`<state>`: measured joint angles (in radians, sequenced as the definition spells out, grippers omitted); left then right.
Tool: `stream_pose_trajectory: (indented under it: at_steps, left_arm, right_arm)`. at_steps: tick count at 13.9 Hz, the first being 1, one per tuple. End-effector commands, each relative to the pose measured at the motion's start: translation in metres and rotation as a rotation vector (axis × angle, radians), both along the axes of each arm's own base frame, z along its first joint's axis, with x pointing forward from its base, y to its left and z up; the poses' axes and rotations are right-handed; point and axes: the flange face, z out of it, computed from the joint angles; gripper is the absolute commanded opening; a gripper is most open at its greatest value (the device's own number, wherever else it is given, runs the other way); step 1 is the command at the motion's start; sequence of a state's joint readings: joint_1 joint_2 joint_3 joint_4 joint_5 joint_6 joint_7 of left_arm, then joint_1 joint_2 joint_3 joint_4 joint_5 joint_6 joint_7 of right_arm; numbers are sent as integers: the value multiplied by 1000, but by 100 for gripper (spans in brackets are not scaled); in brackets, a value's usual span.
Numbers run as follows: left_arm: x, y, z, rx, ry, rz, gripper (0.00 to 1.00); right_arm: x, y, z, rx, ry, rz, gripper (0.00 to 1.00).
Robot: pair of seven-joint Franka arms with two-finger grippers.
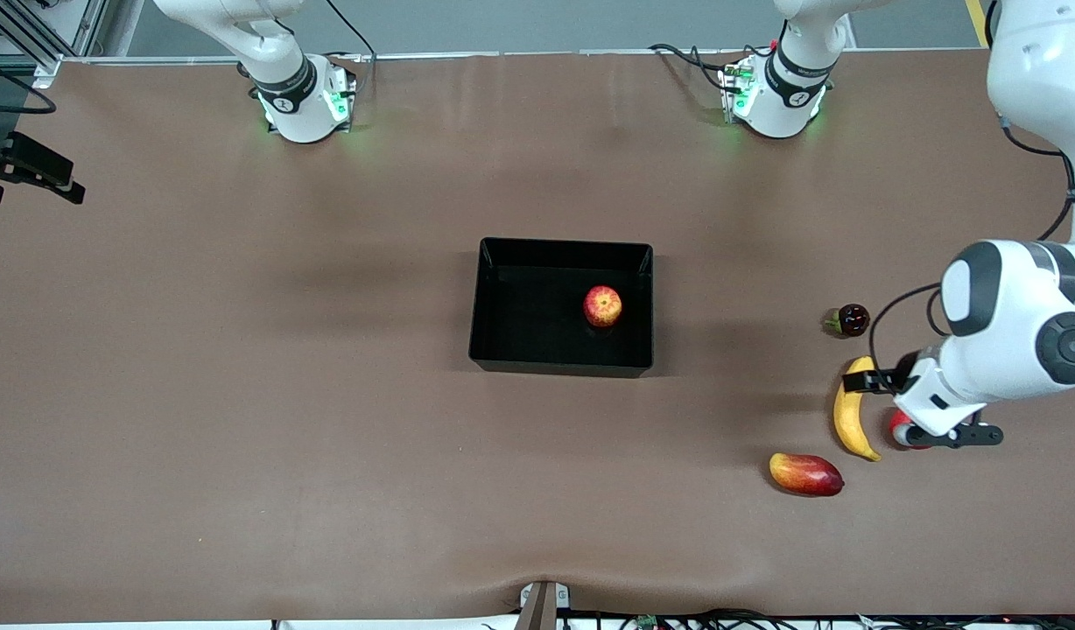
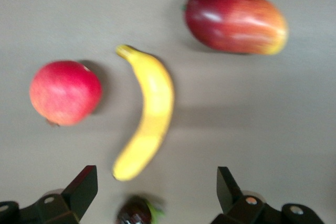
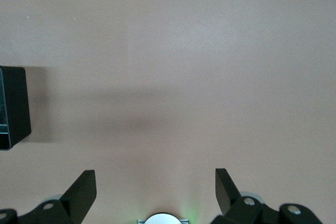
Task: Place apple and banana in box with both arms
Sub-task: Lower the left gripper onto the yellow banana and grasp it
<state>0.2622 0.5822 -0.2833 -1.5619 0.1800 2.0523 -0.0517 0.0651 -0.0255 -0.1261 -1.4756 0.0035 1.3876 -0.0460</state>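
Observation:
The apple (image 1: 602, 306), red with pale yellow streaks, lies inside the black box (image 1: 494, 297) in the middle of the table. The banana (image 1: 853, 411) lies on the table toward the left arm's end. It also shows in the left wrist view (image 2: 149, 114). My left gripper (image 1: 927, 407) hangs over the table beside the banana, open and empty (image 2: 157, 182). My right gripper (image 3: 155, 179) is open and empty, up over bare table near its own base; its fingers show at the left edge of the front view. A corner of the box (image 3: 13, 106) shows in the right wrist view.
A red-yellow mango (image 1: 805, 473) lies nearer the front camera than the banana. A dark round fruit (image 1: 850, 320) lies farther from it. A plain red round fruit (image 2: 65, 93) lies beside the banana, mostly hidden under the left hand in the front view (image 1: 898, 429).

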Motion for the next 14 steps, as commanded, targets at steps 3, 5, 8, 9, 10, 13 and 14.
stream_pose_trajectory:
  at_steps: [3, 5, 8, 9, 10, 13, 14]
  left_arm:
    - [14, 2, -65, 5, -82, -102, 100]
    - [16, -11, -70, -1, -86, -116, 100]
    - [11, -9, -95, -13, -49, -192, 100]
    - [10, -6, -99, -15, -43, -208, 99]
    - [8, -3, -104, -15, -35, -205, 99]
    - [-3, -3, -117, -19, 3, -207, 86]
    - [-9, -4, -123, -20, 21, -212, 71]
  right_arm:
    - [-4, -3, 7, -1, -12, 55, 100]
    - [-4, -7, 7, 13, -17, 94, 100]
    - [-4, -15, 6, 7, -15, 81, 100]
    - [-3, -16, 6, 4, -13, 78, 100]
    - [-3, -16, 5, 5, -11, 75, 100]
    - [-3, -19, 5, 2, -11, 70, 100]
    - [-3, -20, 5, -1, -11, 68, 100]
